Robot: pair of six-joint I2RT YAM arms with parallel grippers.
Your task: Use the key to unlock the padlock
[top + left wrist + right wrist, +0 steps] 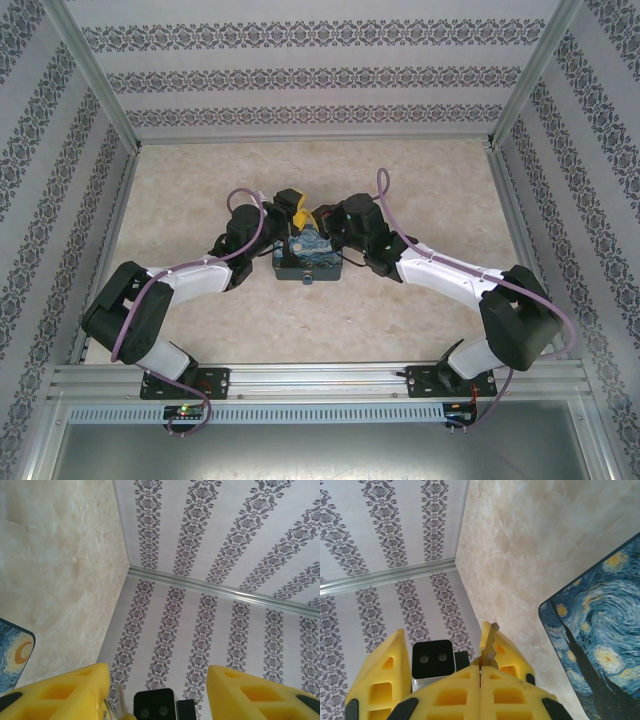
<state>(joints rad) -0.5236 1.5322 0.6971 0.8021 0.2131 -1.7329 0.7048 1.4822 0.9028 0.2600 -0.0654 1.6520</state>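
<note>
Two notes: your right gripper [480, 672] pinches the key [491, 640] above the box [310, 255], left gripper [157, 672] gapes facing it, padlock [305, 281] seems to sit at the box's near edge, so next you steer the key down into it.

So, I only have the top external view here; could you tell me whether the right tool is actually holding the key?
Observer: Yes; the right wrist view shows the right tool shut on the key, whose blade sticks out above it.
Operator: Thanks. Is the left tool gripping anything?
Observer: No; in the left wrist view the left tool is open, its fingers wide apart.
Operator: Is the key touching the box?
Observer: No; the right wrist view shows bare table between the key and the painted box.
</note>
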